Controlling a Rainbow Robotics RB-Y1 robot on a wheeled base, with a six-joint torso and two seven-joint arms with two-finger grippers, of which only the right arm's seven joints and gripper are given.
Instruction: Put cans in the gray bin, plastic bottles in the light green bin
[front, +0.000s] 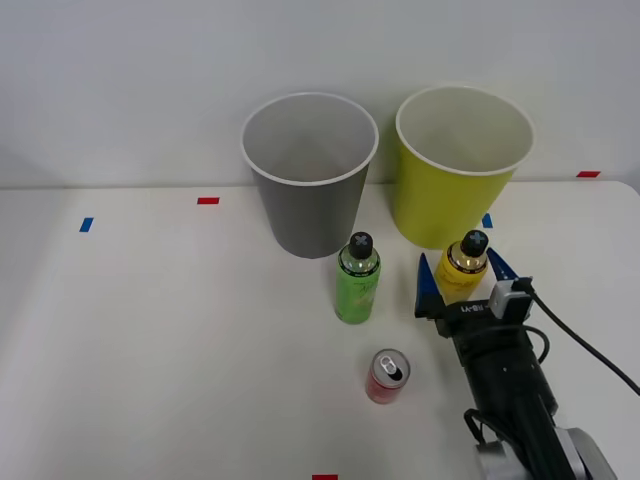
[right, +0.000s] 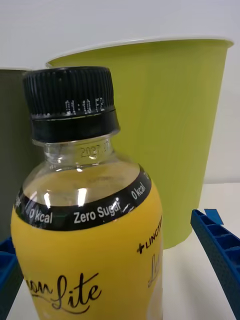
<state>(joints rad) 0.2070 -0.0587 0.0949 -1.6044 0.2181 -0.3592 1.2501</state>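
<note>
The right gripper (front: 459, 277) is open wide, with one blue finger on each side of the yellow bottle (front: 462, 268), and it has not squeezed yet. The bottle stands upright on the table (front: 150, 330), just in front of the light green bin (front: 462, 170). To do this well, I think the fingers should close gently on the fat middle, not the black cap (right: 71, 102), then lift straight up so it clears the white rim. The green bottle (front: 357, 280) and red can (front: 387, 376) wait nearby, and the gray bin (front: 308, 175) stands beside
</note>
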